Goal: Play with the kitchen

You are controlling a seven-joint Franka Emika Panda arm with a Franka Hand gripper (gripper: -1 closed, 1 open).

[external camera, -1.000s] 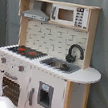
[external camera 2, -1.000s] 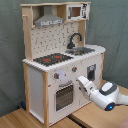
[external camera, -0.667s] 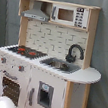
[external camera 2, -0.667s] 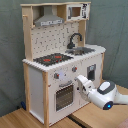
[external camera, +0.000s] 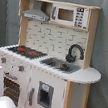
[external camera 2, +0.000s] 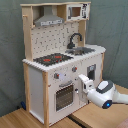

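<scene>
Second exterior view shows me the kitchen (external camera 2: 62, 60) best: a tall white and wood toy standing on a wooden tabletop (external camera 2: 30, 120), in front of a grey curtain (external camera 2: 10, 50). It has a black and red hob (external camera 2: 52, 59), a black faucet (external camera 2: 74, 39) over the sink (external camera 2: 82, 50), a grey hood (external camera 2: 48, 20) up top, and an oven door (external camera 2: 65, 95) with a window.

My gripper (external camera 2: 81, 80) is right at the front of the kitchen, near the knobs (external camera 2: 74, 69) and just right of the oven door, on the second exterior view's right. It is spread open.

I think I am reaching for the oven handle or a knob. To do it well, I should go slowly, line up straight with the part, and not push hard, so the toy does not tip or slide.
</scene>
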